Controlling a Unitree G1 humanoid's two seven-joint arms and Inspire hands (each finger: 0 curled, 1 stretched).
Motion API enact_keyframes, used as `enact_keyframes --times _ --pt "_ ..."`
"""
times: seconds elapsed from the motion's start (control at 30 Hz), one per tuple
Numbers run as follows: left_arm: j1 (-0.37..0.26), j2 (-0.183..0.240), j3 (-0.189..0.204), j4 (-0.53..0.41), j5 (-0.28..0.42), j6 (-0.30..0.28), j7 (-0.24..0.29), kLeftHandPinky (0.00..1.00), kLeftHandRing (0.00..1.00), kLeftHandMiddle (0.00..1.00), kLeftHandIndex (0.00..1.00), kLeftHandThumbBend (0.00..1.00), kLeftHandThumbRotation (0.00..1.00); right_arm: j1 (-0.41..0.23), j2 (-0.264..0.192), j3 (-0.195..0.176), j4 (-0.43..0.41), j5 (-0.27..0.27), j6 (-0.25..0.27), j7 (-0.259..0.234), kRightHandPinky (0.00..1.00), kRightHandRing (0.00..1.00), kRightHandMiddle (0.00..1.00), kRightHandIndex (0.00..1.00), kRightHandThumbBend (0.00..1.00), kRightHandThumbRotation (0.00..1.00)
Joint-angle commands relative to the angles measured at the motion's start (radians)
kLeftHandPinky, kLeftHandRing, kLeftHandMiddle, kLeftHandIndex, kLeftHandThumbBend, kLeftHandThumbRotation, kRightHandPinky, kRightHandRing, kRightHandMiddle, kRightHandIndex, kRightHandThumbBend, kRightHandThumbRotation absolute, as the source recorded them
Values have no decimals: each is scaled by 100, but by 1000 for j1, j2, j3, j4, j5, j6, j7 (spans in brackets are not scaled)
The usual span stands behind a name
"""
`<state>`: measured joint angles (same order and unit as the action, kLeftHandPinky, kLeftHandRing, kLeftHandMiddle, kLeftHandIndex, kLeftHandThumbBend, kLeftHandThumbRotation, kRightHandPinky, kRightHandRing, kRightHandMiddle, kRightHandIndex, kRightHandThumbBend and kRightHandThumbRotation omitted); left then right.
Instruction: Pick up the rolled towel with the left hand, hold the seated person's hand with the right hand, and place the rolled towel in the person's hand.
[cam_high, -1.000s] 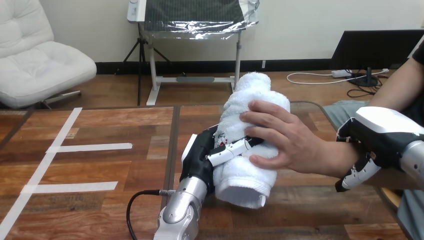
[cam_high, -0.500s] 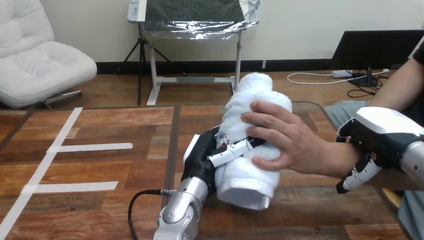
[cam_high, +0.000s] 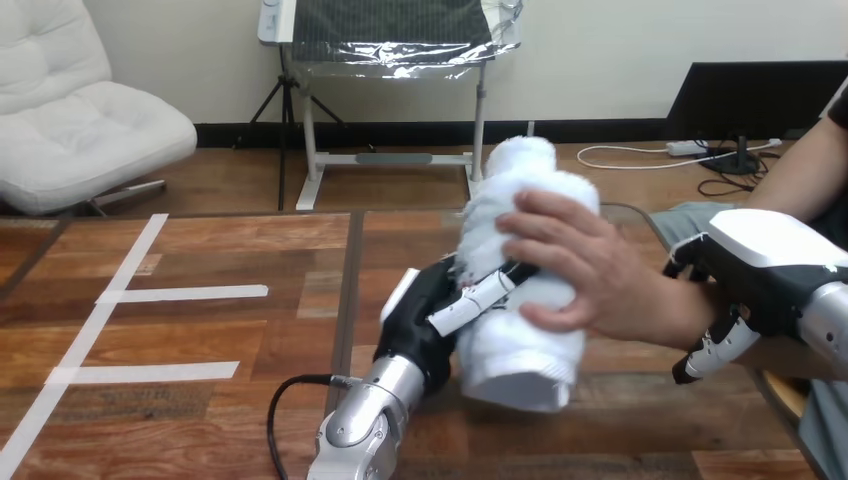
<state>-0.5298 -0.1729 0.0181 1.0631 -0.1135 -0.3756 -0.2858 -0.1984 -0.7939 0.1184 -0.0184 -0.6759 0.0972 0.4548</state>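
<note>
Shifted a little further into the person's hand (cam_high: 590, 270) since a second ago: rolled towel (cam_high: 525, 345) and left hand (cam_high: 420, 320) together, with the roll tipped slightly more upright. Long axis now running from the near end, below the person's hand, up and away to the far end, above it. Near end low over the table (cam_high: 200, 250) or resting on it; cannot tell which. Gripped from two sides: left hand's fingers (cam_high: 480, 293) curled round the roll on the side away from the person's hand, one finger crossing the cloth to just under the person's fingers; person's hand closed over the opposite side. Right hand (cam_high: 750, 270) just behind the person's hand, at the wrist, fingers curled down round it. Judged to be at the handover. Next move probably a carrying of the roll further up and toward the person's hand, with the left fingers still on it.
</note>
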Motion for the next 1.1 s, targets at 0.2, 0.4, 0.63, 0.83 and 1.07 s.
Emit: enact_keyframes --times 0.2,0.4,0.63,0.83,1.07 --pt "-87 -85 -83 -55 45 -31 -110 67 71 79 91 96 67 -30 -10 -35 -71 -1 -15 -38 47 58 66 71 85 0" --pt "-75 -70 -89 -77 53 -24 -110 68 72 81 91 95 69 -25 -9 -35 -79 0 -15 -39 49 61 69 73 86 0" --pt "-62 -58 -80 -93 42 -16 -131 68 73 80 91 87 67 -22 -6 -31 -98 -4 6 -25 53 66 73 75 85 0" --pt "-54 -44 -76 -100 38 -19 -154 69 73 80 90 85 66 -20 -5 -28 -104 -4 14 -23 56 68 76 77 85 0" --pt "-44 -33 -73 -109 35 -20 -170 68 74 80 90 87 66 -13 -1 -31 -115 7 19 -22 58 70 78 78 85 0"
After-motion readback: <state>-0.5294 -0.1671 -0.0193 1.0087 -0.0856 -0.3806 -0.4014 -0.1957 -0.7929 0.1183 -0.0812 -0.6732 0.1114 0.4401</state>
